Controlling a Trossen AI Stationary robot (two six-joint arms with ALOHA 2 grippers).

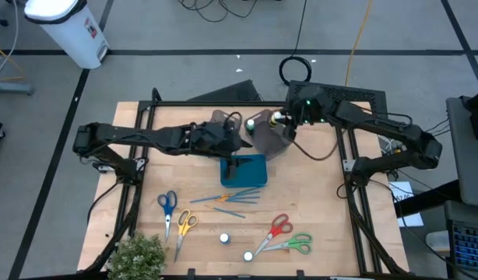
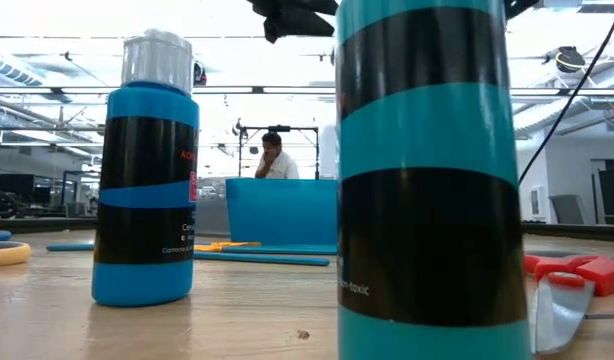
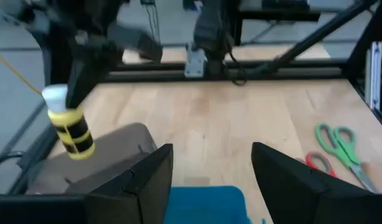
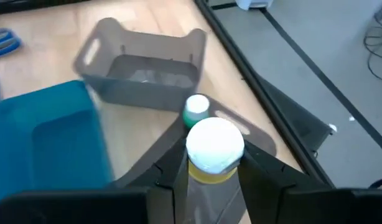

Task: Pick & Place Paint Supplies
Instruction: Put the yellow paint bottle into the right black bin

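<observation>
Right wrist view: my right gripper [image 4: 209, 163] clamps a yellow paint bottle [image 4: 214, 152] above a grey bin [image 4: 141, 62]; a white-capped green bottle [image 4: 196, 111] sits below. My left gripper [image 3: 211, 171] hangs open over the teal tray [image 3: 206, 205]. Only the low view shows "toxic" on a blue bottle [image 2: 427, 180].

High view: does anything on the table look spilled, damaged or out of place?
Nothing looks spilled or damaged. Only the small green plant at a corner of the table, beside the yellow scissors, seems odd among paint supplies.
</observation>
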